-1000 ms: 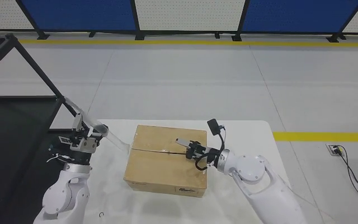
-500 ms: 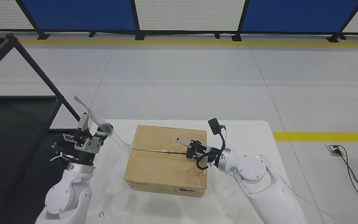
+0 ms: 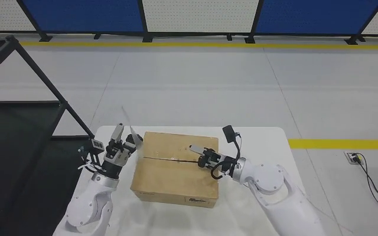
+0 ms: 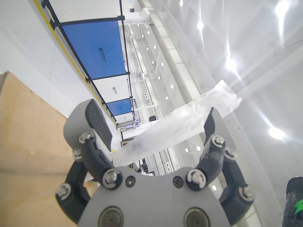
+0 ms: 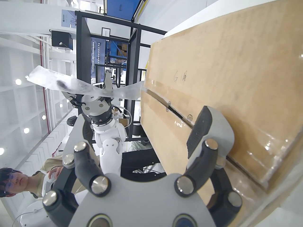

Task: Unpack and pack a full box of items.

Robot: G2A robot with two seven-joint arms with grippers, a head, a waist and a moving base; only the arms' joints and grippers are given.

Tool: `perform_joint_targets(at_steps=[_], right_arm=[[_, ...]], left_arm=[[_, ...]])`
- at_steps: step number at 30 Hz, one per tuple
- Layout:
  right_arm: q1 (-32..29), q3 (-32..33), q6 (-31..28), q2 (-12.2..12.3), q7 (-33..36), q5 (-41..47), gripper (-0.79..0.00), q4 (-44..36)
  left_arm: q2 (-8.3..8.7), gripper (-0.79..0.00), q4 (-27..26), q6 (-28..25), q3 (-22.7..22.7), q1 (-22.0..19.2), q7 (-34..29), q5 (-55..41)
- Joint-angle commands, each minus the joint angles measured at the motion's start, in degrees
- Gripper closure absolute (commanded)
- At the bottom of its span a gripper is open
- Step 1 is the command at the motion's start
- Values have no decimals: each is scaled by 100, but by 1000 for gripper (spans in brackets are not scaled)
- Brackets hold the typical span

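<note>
A brown cardboard box (image 3: 171, 177) lies on the white table (image 3: 260, 138), flaps closed along a centre seam. My left gripper (image 3: 122, 143) is at the box's left edge, its jaws open. A strip of clear tape (image 4: 180, 124) crosses between its fingers and clings to one finger pad (image 4: 209, 121). In the top view the tape (image 3: 131, 131) sticks up above that gripper. My right gripper (image 5: 142, 131) is open over the seam near the box's right end (image 3: 199, 154), with one finger (image 5: 201, 128) resting close to the seam. The box (image 5: 225, 72) has clear tape left on its near end.
A black metal rack (image 3: 23, 118) stands off the table's left side. The box takes up the table's middle, with bare strips of table on its left and right. Blue and white partition panels (image 3: 201, 15) line the far floor.
My left arm has swung in from the table's left edge to the box's left side, bringing the tape strip with it. The strip, taut before, now sticks up above the left gripper. The right gripper has hardly moved.
</note>
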Motion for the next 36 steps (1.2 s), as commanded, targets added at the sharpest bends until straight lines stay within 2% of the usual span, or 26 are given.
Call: perform_joint_targets(at_steps=[1, 11, 24, 30, 36], right_arm=[[-51, 44, -20, 8, 52, 72, -785, -34], [-371, 303, -20, 86, 316, 208, -785, -314], [-450, 415, 46, 109, 525, 569, -785, -273], [-511, 523, 121, 138, 617, 686, -785, -276], [-512, 552, 130, 154, 683, 745, -785, -257]], left_arm=[[-20, -785, 34, 37, 123, -47, -14, 69], [-90, -785, 57, 86, 481, -178, -212, 363], [-114, -785, 108, 194, 391, -211, -396, 355], [-103, -785, 81, 234, 171, -213, -477, 228], [-24, -785, 10, 513, -361, -119, -1029, -157]])
